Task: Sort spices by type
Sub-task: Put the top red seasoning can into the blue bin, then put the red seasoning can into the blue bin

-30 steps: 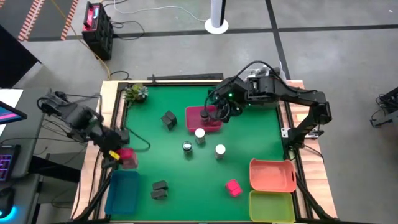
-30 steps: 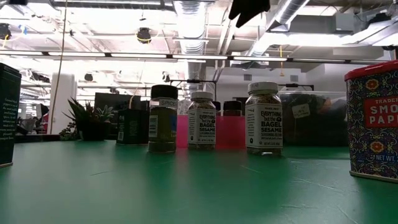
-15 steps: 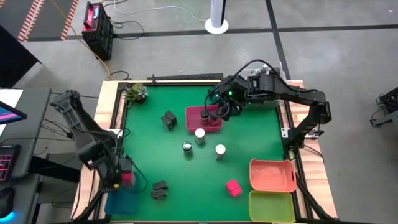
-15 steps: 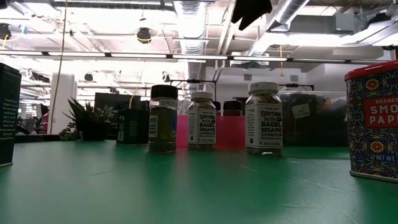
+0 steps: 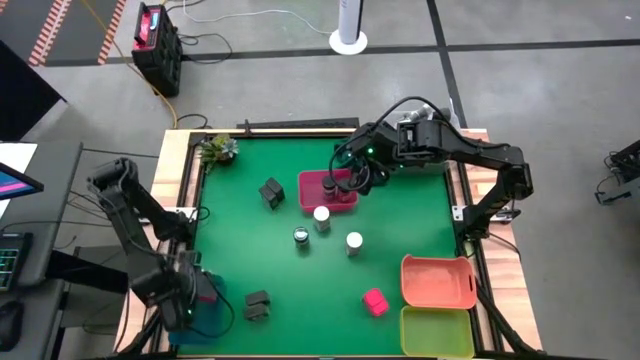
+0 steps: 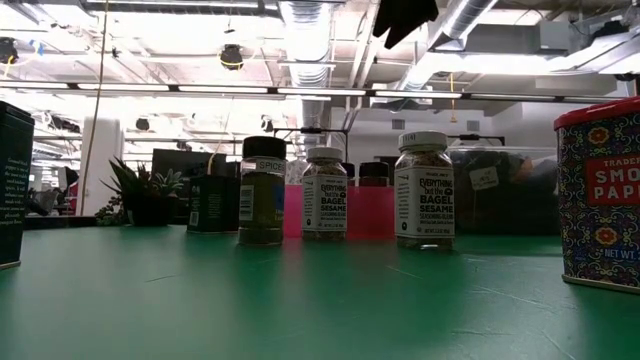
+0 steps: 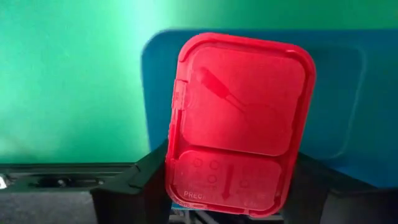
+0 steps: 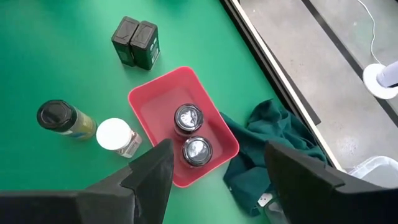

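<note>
Left gripper (image 7: pixel 227 202) clamps the rigid, hot pink flat packet (image 7: pixel 239 121) by its short end above the blue tray (image 7: pixel 348 106); right gripper (image 8: pixel 214 177) open.

Left end effector (image 7: pixel 227 186) clamped; right end effector (image 8: pixel 217 180) spread.

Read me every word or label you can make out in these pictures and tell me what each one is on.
"EVERYTHING BUT THE BAGEL SESAME": white-capped jar; its neighbour seems to match.
"SPICES": dark-capped jar.
"TRADER", "SMO", "PAPR", cut off: red-lidded tin.
"PRE...", embossed, rest unreadable: pink packet held by the left gripper.
Dark box: too small.
</note>
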You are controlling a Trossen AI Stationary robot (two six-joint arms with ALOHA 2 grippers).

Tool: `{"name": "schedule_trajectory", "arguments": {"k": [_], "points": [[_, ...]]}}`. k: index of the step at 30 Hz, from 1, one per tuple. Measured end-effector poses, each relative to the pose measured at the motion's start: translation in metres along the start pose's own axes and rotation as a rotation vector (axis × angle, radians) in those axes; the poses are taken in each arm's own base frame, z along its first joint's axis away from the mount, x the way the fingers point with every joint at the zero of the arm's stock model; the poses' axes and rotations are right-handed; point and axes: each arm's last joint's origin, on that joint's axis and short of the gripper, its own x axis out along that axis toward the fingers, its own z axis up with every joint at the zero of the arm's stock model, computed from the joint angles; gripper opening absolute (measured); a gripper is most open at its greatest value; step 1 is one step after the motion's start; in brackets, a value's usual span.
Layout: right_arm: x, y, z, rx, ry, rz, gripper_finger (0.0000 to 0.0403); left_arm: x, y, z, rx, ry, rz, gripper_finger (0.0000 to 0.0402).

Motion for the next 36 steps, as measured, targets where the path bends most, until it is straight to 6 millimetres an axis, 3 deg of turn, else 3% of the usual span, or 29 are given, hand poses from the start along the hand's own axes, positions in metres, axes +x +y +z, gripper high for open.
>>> {"name": "schedule_trajectory", "arguments": {"k": [7,18,25,31,36], "points": [[-0.001,0.005,-0.001,-0.011,-0.001,0.015,0.0276,0.02,-0.015,0.003,-0.038,0.025,0.051,0.0218],[-0.002,0.007,-0.002,-0.015,0.0,0.021,0.0276,0.02,-0.018,0.002,-0.07,0.084,0.0,0.0275],[-0.003,0.007,-0.002,-0.019,0.002,0.025,0.0276,-0.013,-0.01,0.0,-0.012,0.052,-0.13,0.0276],[-0.003,0.007,-0.002,-0.02,0.008,0.025,0.0276,-0.048,0.019,-0.005,-0.136,-0.046,-0.217,0.0276],[-0.003,0.007,-0.002,0.018,0.01,0.036,0.0276,-0.062,0.05,0.002,-0.302,-0.138,-0.217,0.0277]]}}
